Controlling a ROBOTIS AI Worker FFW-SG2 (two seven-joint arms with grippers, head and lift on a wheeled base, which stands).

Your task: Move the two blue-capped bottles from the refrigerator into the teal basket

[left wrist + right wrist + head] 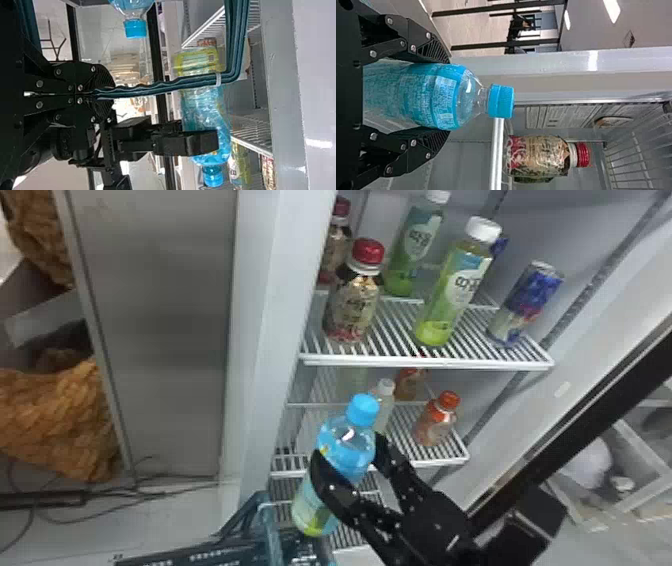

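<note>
Leftmost, the left gripper (106,94) had its fingers clenched on the handle (158,86) of the teal basket (230,547). One blue-capped bottle (135,28) showed near it; whether inside, I couldn't tell. Farther right, the right gripper (349,446) grasped the other blue-capped bottle (345,440), cap up, before the refrigerator shelves (425,362).

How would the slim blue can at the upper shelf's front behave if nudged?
The can would probably tip readily, being tall and narrow, and might roll once down, since it's round. Its smooth metal could be slippery.
</note>
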